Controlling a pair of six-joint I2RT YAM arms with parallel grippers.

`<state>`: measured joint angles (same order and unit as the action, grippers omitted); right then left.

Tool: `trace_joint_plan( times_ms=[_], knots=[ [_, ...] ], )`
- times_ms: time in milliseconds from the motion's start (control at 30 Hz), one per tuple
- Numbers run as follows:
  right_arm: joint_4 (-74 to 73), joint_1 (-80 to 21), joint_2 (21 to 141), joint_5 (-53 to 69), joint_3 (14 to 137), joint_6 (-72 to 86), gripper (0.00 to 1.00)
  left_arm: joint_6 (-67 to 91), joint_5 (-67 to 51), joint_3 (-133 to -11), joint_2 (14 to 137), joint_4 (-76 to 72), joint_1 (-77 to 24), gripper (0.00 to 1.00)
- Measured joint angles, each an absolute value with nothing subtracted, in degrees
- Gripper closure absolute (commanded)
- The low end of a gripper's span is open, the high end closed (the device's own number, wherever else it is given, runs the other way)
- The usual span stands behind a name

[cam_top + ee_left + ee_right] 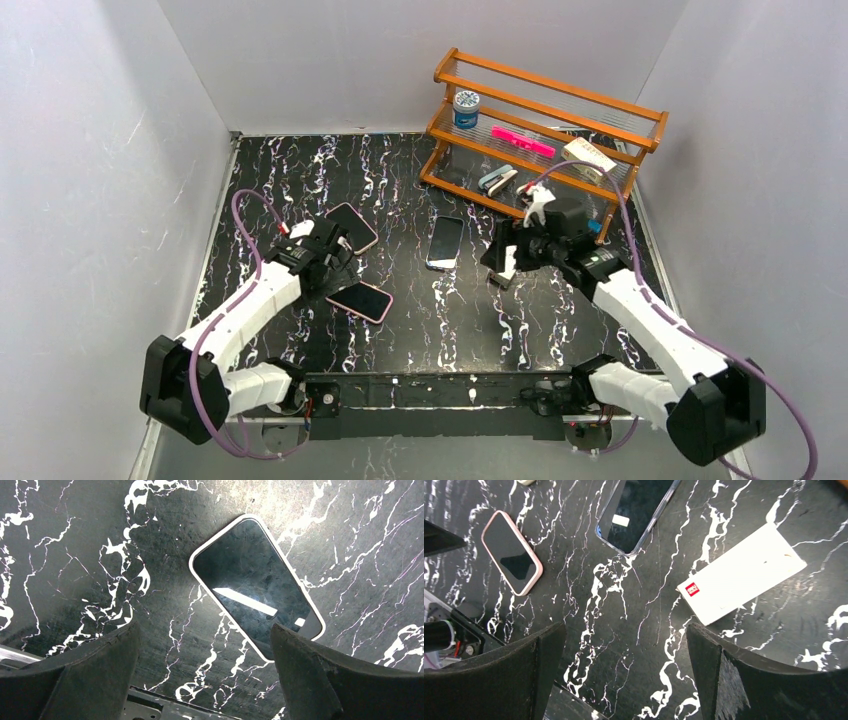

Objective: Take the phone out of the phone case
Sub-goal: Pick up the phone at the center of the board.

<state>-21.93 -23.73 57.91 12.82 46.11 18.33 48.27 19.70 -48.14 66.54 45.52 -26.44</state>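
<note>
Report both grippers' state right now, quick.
Left gripper: open, holding nothing.
Right gripper: open, holding nothing.

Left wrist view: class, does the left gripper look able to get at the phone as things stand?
Probably yes. The left gripper hangs open over the table, and the phone lies flat close by with nothing covering it.

Illegible red logo (692,589) on white card (741,573)
</note>
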Motion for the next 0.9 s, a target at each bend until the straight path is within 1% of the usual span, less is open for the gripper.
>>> trace_joint_plan(
  times_ms=[133,333,700,900],
  knots=[
    [-19.84,-29.39,62.39,7.75,46.09,20.21,0.01,52.34,19.99,-47.94,67.24,45.54,-26.46,0.02],
    [-16.40,-33.82,64.62,3.16,45.52,21.71,0.01,59.75,20.16,-47.90,72.34,45.41,-27.31,0.02],
    [-13.93,-36.14,65.78,1.78,42.09,22.20,0.01,69.73,20.25,-50.46,83.26,43.07,-29.04,0.02],
    [-12.45,-36.51,66.74,2.04,41.30,21.67,0.01,72.79,20.36,-51.42,85.69,40.66,-29.28,0.02]
  ],
)
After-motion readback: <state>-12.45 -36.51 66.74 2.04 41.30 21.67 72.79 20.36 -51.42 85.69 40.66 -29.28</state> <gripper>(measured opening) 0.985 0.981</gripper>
